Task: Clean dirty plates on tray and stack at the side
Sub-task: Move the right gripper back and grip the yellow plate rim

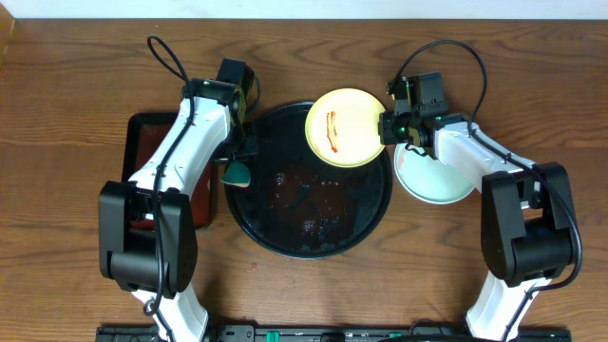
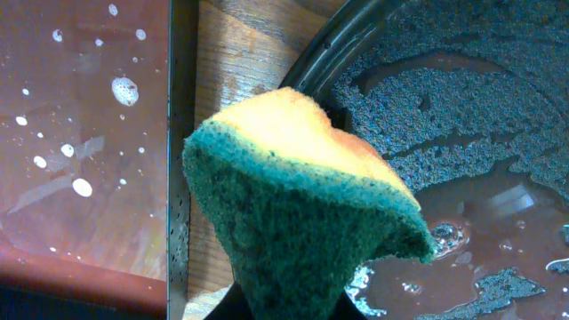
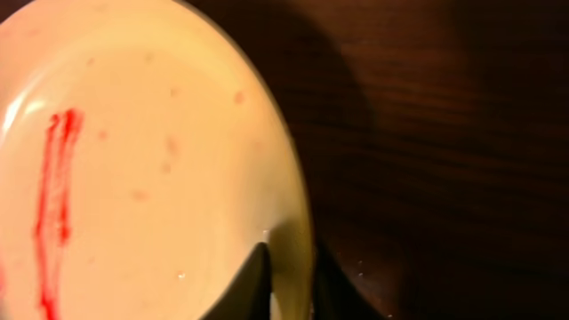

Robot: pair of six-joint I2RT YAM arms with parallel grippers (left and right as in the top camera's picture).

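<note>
Both your end effectors are gripping: the right one the yellow plate, the left one a sponge.

Your right end effector (image 3: 289, 267) is nearly closed, its two fingers pinching the right rim of the yellow plate (image 1: 344, 126), which sits over the upper right edge of the round black tray (image 1: 266, 223); you cannot tell if the plate is lifted or resting. One red sauce streak (image 3: 53, 204) runs across the plate. Your left end effector (image 1: 237, 160) is clamped tight on one green-and-yellow sponge (image 2: 302, 204), held at the tray's wet left rim, just beside the rectangular black tray (image 1: 142, 133). Count one yellow plate and one pale plate (image 1: 432, 179), the latter on the desk (image 1: 76, 76) right of the round tray, under your right arm; you cannot tell whether another lies beneath it.
</note>
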